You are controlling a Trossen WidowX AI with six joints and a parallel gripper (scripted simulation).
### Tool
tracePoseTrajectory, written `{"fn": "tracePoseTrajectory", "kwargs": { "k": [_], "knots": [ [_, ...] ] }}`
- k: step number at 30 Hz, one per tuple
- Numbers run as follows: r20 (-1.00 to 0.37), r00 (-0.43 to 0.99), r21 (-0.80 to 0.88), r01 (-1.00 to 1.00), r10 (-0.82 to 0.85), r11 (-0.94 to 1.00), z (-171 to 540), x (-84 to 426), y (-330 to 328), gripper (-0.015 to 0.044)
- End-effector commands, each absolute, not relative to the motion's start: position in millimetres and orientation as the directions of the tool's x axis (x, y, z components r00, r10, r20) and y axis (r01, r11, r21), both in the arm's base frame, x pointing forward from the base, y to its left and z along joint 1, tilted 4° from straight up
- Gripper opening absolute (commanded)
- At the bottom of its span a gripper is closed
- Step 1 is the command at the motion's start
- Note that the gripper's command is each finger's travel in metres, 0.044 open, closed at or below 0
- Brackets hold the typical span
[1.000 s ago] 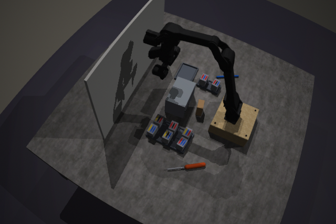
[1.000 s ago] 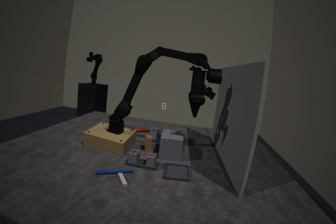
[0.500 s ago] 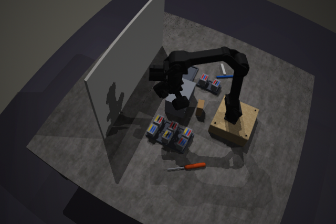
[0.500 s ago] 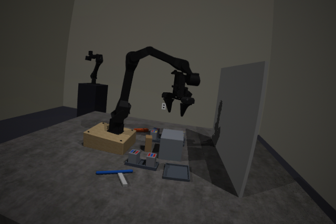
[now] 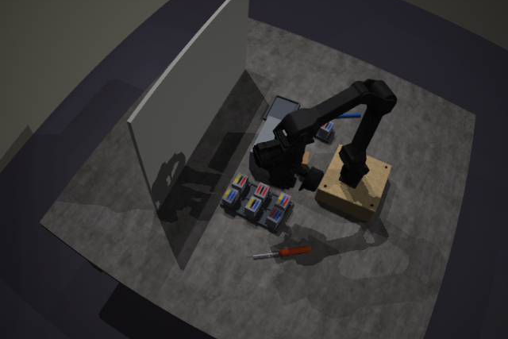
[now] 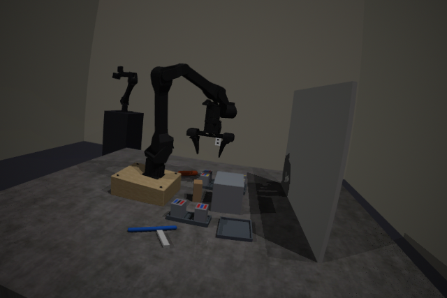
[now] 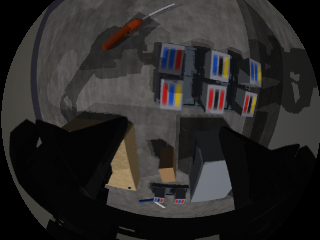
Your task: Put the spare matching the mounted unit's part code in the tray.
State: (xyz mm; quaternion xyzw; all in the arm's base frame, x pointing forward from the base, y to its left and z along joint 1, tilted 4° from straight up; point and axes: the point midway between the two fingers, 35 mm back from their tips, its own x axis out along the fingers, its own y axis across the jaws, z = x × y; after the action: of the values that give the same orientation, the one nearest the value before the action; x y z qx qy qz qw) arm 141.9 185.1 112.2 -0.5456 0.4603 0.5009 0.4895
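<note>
My gripper (image 6: 208,154) (image 7: 175,126) is open and empty, high above the table between the wooden base and the mounted unit. The mounted unit, a large grey box (image 6: 227,193) (image 7: 212,180), hides its printed back. Six striped spares stand on the dark rack (image 7: 189,75), including a red-blue-yellow one (image 5: 282,200) (image 7: 171,95), a blue-blue-red one (image 7: 172,59) and a red-black-red one (image 5: 261,190) (image 7: 216,97). Two more spares, blue-black-red (image 6: 178,208) and red-blue-red (image 6: 201,211), stand on a small rack (image 6: 188,220). The shallow tray (image 5: 282,107) (image 6: 235,229) is empty.
A tall grey panel (image 5: 197,76) (image 6: 317,150) stands beyond the mounted unit. A tan block (image 6: 197,190) (image 7: 167,165) stands between unit and base (image 5: 355,191). An orange screwdriver (image 5: 295,250) (image 7: 122,34), a blue rod (image 6: 151,229) and a white strip (image 6: 163,239) lie on the table.
</note>
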Motion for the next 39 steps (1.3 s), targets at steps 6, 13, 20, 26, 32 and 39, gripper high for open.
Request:
{"fn": "tracePoseTrajectory", "kwargs": {
  "k": [6,13,20,26,32,39],
  "knots": [
    [-0.997,0.078,-0.076,-0.991,-0.013,-0.114,72,137,193,0.03],
    [-0.997,0.079,-0.077,-0.991,-0.013,-0.114,72,139,196,0.03],
    [-0.997,0.079,-0.077,-0.991,-0.013,-0.114,64,141,197,0.03],
    [-0.997,0.079,-0.077,-0.991,-0.013,-0.114,54,142,197,0.03],
    [-0.997,0.079,-0.077,-0.991,-0.013,-0.114,44,143,198,0.03],
    [-0.997,0.079,-0.077,-0.991,-0.013,-0.114,32,143,197,0.03]
  ]
}}
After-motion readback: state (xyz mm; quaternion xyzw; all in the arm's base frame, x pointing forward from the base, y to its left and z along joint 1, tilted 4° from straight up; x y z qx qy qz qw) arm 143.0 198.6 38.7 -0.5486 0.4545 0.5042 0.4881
